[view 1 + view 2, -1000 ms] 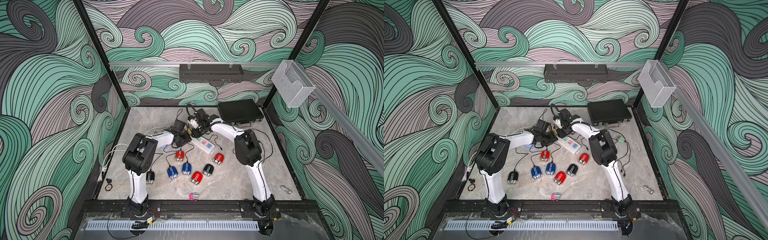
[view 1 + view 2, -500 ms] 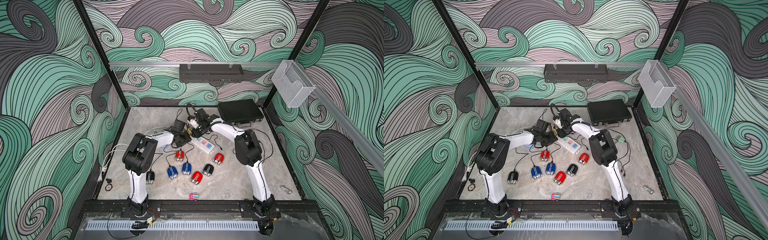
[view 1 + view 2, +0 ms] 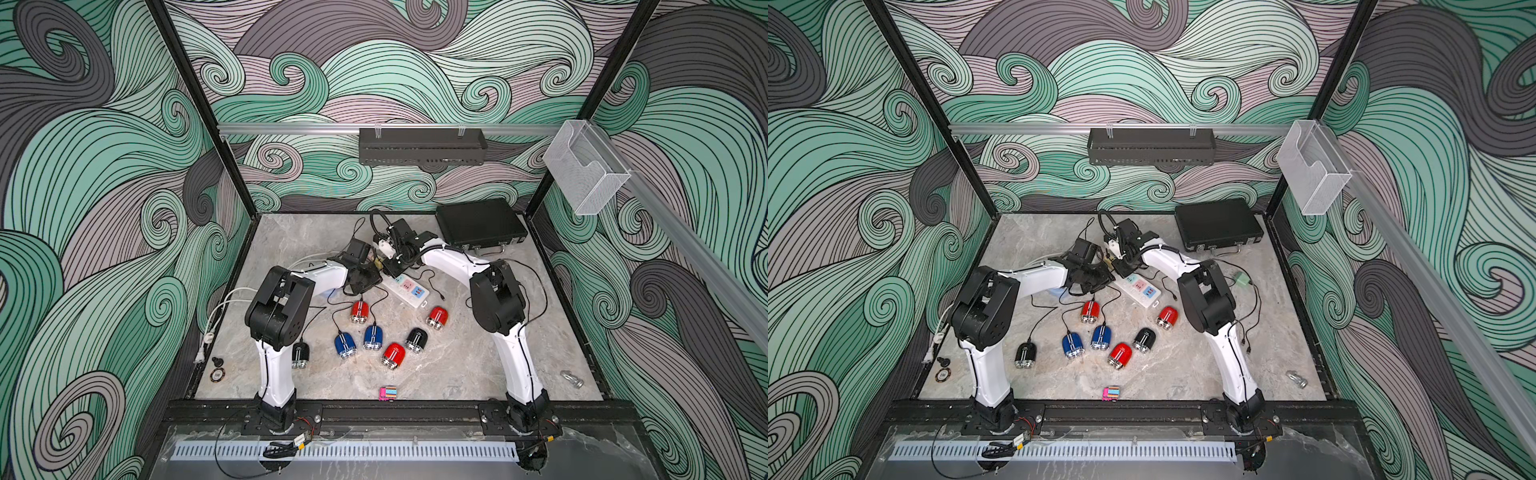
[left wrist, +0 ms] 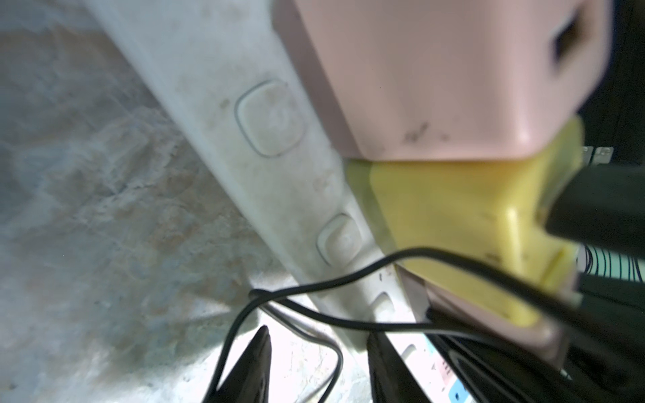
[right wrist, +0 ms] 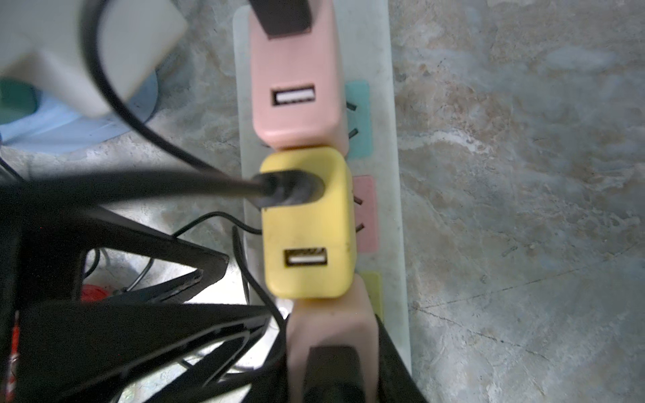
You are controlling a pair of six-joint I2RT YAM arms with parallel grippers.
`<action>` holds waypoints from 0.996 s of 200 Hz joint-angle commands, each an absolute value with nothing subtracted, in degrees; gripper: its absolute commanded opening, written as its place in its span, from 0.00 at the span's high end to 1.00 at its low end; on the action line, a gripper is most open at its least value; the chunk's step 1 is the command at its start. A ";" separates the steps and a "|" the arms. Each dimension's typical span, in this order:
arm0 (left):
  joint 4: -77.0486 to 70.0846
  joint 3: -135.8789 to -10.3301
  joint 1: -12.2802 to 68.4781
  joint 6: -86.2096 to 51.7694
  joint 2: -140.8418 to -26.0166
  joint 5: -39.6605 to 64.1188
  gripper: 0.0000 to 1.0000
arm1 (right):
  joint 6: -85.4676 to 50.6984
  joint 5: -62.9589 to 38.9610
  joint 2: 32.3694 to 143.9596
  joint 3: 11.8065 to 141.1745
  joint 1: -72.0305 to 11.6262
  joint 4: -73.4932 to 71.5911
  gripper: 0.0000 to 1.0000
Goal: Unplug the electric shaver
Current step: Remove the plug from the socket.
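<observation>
Several electric shavers lie on the marble table, among them a red one (image 3: 359, 311), a blue one (image 3: 373, 336) and a black one (image 3: 415, 338), each trailing a thin black cable. The white power strip (image 3: 409, 289) (image 5: 391, 209) carries a pink adapter (image 5: 296, 69), a yellow adapter (image 5: 307, 223) with a black plug in it, and a second pink adapter (image 5: 331, 331). My right gripper (image 5: 331, 324) (image 3: 390, 266) is shut on that second pink adapter, a finger against each side. The left gripper (image 4: 319, 331) (image 3: 372, 277) is open over the strip's edge, a cable (image 4: 314, 314) crossing its gap.
A black case (image 3: 478, 226) lies at the back right. A green adapter (image 3: 1241, 279) sits behind the right arm. A pink toy car (image 3: 388, 392) is near the front edge, a metal piece (image 3: 571, 379) at front right, and white cables (image 3: 220, 307) at left.
</observation>
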State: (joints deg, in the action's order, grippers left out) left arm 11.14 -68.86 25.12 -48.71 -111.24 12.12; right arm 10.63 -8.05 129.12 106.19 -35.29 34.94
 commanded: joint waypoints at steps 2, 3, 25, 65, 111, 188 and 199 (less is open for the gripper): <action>16.98 -68.91 24.83 -48.65 -113.68 10.11 0.56 | 12.74 -6.64 124.83 106.04 -35.35 33.99 0.75; 16.97 -68.91 24.81 -48.67 -113.71 10.11 0.56 | 12.79 -6.57 124.82 106.02 -35.39 33.96 0.75; 16.87 -69.04 24.89 -48.86 -113.89 10.11 0.56 | 13.00 -6.17 125.05 105.93 -35.33 34.29 0.75; 16.44 -69.69 24.82 -49.13 -114.19 11.49 0.56 | 13.24 -6.34 123.99 104.07 -35.46 33.26 0.75; 16.59 -70.42 24.80 -49.52 -115.13 12.45 0.55 | 14.11 -5.46 121.92 101.95 -35.65 31.66 0.74; 16.94 -70.87 24.90 -47.26 -112.86 11.61 0.54 | 9.11 -1.93 117.16 97.59 -33.52 31.66 0.74; 17.42 -71.42 24.93 -46.74 -112.46 11.43 0.54 | 7.41 -1.27 115.22 95.80 -32.70 30.57 0.74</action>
